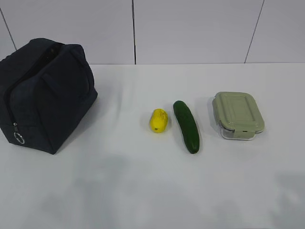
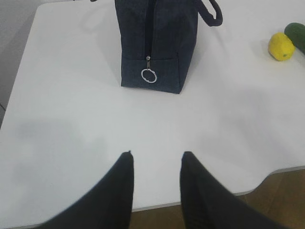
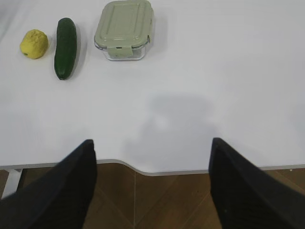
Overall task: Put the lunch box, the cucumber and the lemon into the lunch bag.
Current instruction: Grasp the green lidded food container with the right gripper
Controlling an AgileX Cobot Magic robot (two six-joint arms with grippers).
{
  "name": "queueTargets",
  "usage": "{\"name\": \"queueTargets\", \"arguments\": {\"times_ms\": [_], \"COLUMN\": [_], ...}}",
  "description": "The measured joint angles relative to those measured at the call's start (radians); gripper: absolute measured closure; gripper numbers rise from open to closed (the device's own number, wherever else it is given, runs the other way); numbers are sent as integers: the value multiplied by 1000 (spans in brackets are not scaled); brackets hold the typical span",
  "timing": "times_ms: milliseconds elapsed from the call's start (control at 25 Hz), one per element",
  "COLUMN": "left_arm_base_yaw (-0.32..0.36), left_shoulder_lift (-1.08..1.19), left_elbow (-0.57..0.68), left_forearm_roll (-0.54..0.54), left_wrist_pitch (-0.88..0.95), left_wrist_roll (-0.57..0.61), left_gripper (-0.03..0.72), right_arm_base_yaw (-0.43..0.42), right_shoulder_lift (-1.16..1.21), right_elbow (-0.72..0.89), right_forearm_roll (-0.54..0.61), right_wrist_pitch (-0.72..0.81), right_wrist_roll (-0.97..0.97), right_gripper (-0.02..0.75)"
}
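The dark navy lunch bag stands at the left of the white table, its zipper closed with the ring pull hanging low on the end facing me. The yellow lemon, the dark green cucumber and the lunch box with its sage-green lid lie in a row to its right. They also show in the right wrist view: lemon, cucumber, lunch box. My left gripper is open and empty near the front edge, short of the bag. My right gripper is wide open and empty over the front edge.
The table's front edge has a curved notch, with brown wood floor below it. A white panelled wall stands behind the table. Neither arm shows in the exterior view.
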Motion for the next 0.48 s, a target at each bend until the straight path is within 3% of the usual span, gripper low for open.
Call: {"name": "queueTargets", "arguments": {"times_ms": [480], "left_arm_base_yaw": [0], "left_shoulder_lift": [0], "left_elbow": [0], "left_forearm_roll": [0], "left_wrist_pitch": [0], "left_wrist_roll": [0], "left_gripper": [453], "right_arm_base_yaw": [0], "right_shoulder_lift": [0], "right_elbow": [0], "right_forearm_roll": [0], "right_wrist_pitch": [0], "right_wrist_roll": [0], "right_gripper": [191]}}
